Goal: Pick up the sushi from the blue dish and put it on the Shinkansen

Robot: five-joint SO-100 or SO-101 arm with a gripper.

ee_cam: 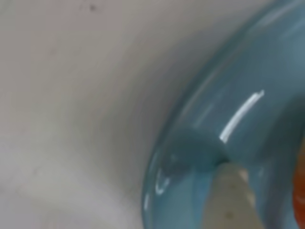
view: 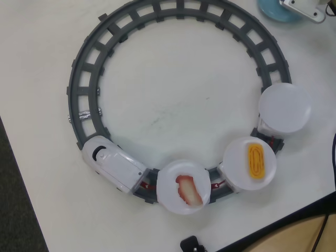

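The blue dish (view: 274, 10) lies at the top right corner of the overhead view, partly covered by my white gripper (view: 303, 7). The wrist view is very close to the blue dish (ee_cam: 214, 124). One white finger (ee_cam: 231, 200) touches the dish's inner floor. A sliver of the orange sushi (ee_cam: 300, 200) shows at the right edge, apart from that finger, and the other finger is out of frame. The Shinkansen (view: 113, 165) stands on the lower part of the track, with its last disc (view: 285, 108) bare.
The grey ring track (view: 86, 68) fills the middle of the white table. The first disc carries a red-and-white piece (view: 188, 190) and the second a yellow piece (view: 256, 160). The table's edge runs down the left and across the bottom right. A black object (view: 191, 244) sits at the bottom.
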